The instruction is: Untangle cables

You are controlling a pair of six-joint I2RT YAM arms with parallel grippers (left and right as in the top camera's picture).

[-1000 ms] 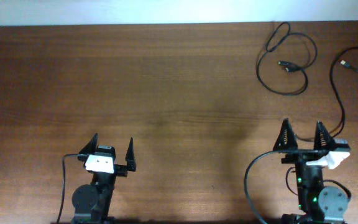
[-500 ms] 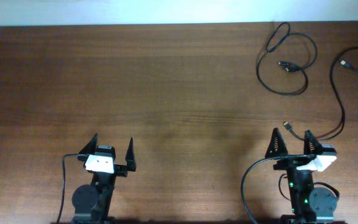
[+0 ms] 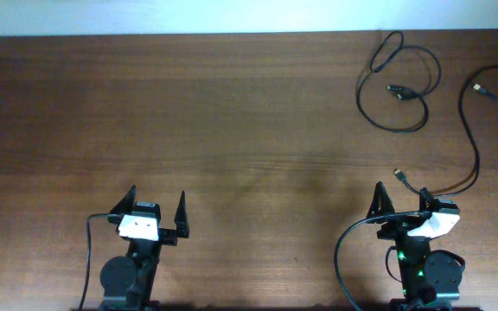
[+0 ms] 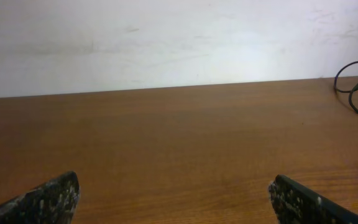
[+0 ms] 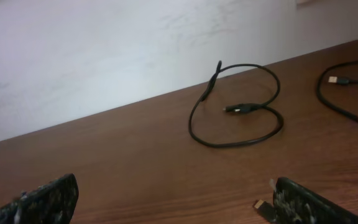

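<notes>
Overhead, the table (image 3: 232,130) holds both cables at its far right: the looped cable (image 3: 396,86) lies coiled by the back edge, and the long cable (image 3: 475,164) trails down the right side, its plug (image 3: 399,175) just ahead of the right gripper (image 3: 402,194). That gripper and the left gripper (image 3: 157,192) are spread wide, holding nothing. The left wrist view shows both fingers (image 4: 48,199) far apart over bare wood (a bit of the looped cable (image 4: 353,81) shows far right). The right wrist view shows parted, empty fingers (image 5: 42,199), the looped cable (image 5: 238,109) ahead and the plug (image 5: 263,208) beside the right finger.
</notes>
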